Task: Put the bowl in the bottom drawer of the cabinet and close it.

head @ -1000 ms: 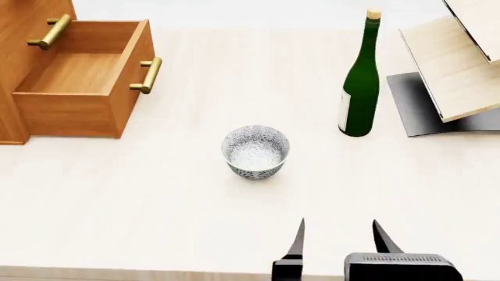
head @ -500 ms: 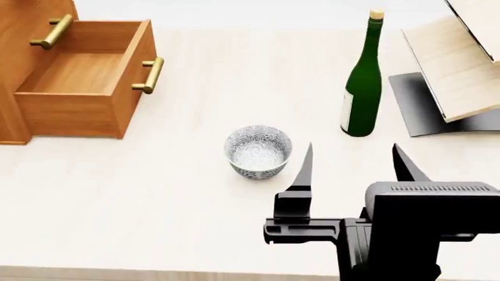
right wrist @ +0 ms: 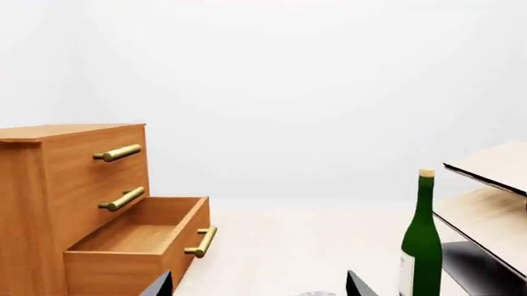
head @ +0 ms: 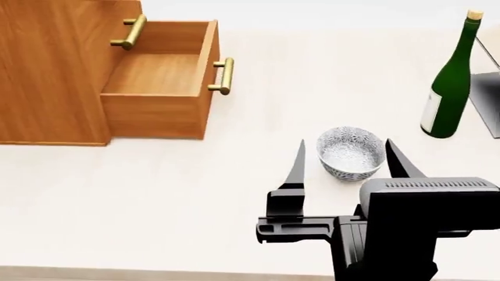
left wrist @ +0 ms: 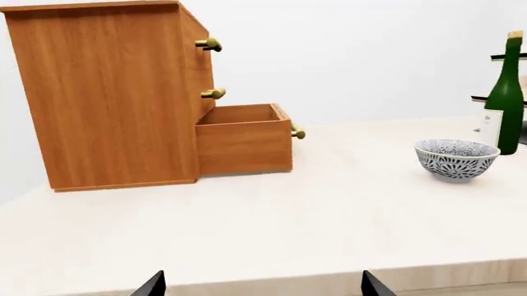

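Nearest: right tool [head: 345,158] spread wide, empty, fingertips short of the bowl [head: 350,152], which sits upright on the worktop [head: 156,193] well ahead, below the prongs. Left tool [left wrist: 259,285] barely in view at the worktop edge, splayed, empty, well off. Further: one bottom drawer [head: 160,82] pulled open, empty, far-left of the bowl. One cabinet [head: 55,64], three handles, one green bottle [head: 449,82].

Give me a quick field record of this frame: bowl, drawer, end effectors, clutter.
bowl: bowl upright on the table, empty, not held
bottom drawer: bottom drawer pulled open, empty
cabinet: cabinet, upper two drawers shut
right end effector: right end effector open, fingers above and short of the bowl
left end effector: left end effector open, only fingertips visible, holding nothing
clutter: green bottle standing beyond the bowl
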`<state>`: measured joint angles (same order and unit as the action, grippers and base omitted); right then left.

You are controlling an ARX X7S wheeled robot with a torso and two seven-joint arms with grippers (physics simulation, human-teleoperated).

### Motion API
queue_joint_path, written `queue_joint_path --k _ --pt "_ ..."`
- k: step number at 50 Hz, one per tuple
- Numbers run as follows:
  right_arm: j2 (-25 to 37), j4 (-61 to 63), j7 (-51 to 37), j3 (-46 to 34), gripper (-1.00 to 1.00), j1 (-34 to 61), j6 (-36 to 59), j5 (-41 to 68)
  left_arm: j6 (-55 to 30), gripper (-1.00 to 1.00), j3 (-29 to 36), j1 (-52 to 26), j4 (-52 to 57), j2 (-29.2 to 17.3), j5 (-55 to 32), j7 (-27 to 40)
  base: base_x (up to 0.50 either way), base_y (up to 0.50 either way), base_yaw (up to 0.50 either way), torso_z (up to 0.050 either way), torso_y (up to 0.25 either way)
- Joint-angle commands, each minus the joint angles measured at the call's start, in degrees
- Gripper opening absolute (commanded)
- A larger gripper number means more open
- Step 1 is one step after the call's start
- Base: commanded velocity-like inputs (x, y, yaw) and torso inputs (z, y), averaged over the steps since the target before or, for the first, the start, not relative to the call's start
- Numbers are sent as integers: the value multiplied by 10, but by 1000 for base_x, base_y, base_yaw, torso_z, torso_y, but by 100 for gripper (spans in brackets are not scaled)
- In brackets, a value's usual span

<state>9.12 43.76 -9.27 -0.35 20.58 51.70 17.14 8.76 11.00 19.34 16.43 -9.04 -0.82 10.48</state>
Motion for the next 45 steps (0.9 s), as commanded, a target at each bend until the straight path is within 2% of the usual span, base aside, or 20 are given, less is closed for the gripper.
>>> queue_joint_path --k 1,26,36,45 --pt "2 2 -2 1 100 0 -2 9 2 100 7 -1 -2 -5 1 6 0 500 0 0 0" --pt "3 0 -11 4 100 1 4 29 2 100 16 -4 -3 -15 -7 17 0 500 0 0 0" --pt "12 -16 -23 -15 100 -3 -25 5 3 100 20 -4 -2 -19 -6 22 0 491 0 0 0" --pt "10 -21 -31 -10 100 0 1 16 -2 100 24 -2 5 -22 -5 27 56 0 0 0 0"
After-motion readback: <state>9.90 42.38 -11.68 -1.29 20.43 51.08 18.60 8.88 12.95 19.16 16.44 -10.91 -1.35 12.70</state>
